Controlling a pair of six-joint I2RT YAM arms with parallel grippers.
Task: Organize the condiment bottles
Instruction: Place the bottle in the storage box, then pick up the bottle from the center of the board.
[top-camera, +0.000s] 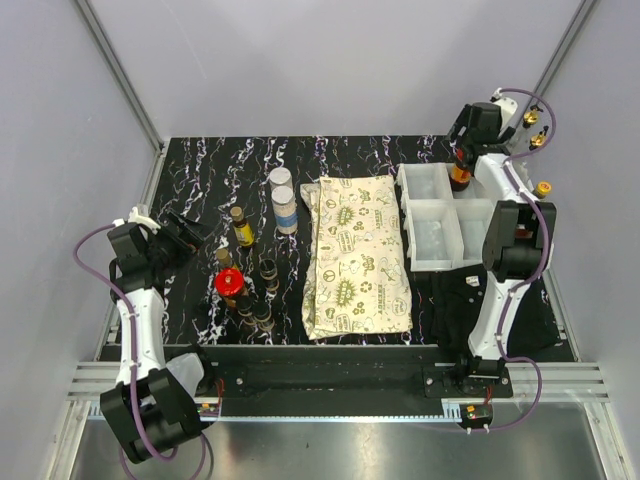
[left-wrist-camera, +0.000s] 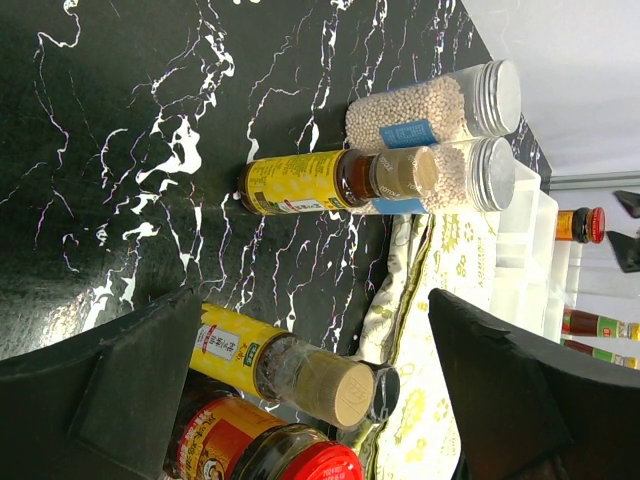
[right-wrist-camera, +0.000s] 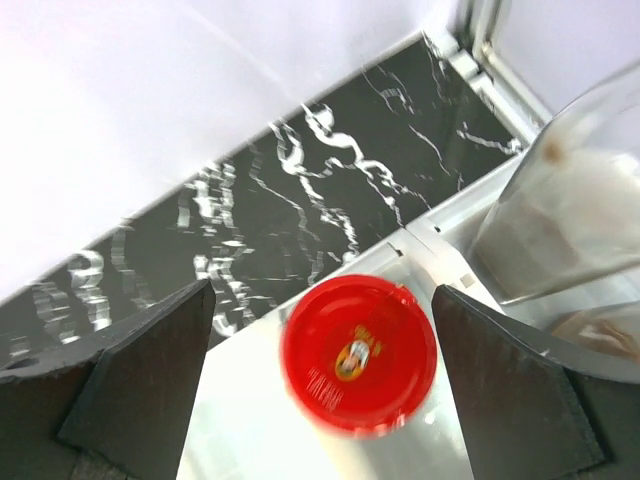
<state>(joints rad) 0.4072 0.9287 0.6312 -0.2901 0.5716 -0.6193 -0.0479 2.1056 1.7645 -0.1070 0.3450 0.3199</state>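
Several condiment bottles stand on the black marbled table left of the cloth: a red-capped jar (top-camera: 229, 283), a yellow-labelled bottle (top-camera: 241, 227) and two clear white-capped jars (top-camera: 283, 197). My left gripper (top-camera: 185, 235) is open just left of them. In its wrist view a gold-capped yellow bottle (left-wrist-camera: 290, 365) and the red-capped jar (left-wrist-camera: 270, 450) lie between the spread fingers, untouched. My right gripper (top-camera: 470, 135) hovers open at the back right over a red-capped bottle (right-wrist-camera: 360, 353) standing in a white bin (top-camera: 425, 180). There is a gap on each side of the cap.
A cream patterned cloth (top-camera: 357, 255) lies mid-table. White compartment bins (top-camera: 440, 235) sit to its right. A few more bottles (top-camera: 543, 188) stand beyond the bins by the right wall. A clear rounded container (right-wrist-camera: 570, 220) rises close to the right gripper.
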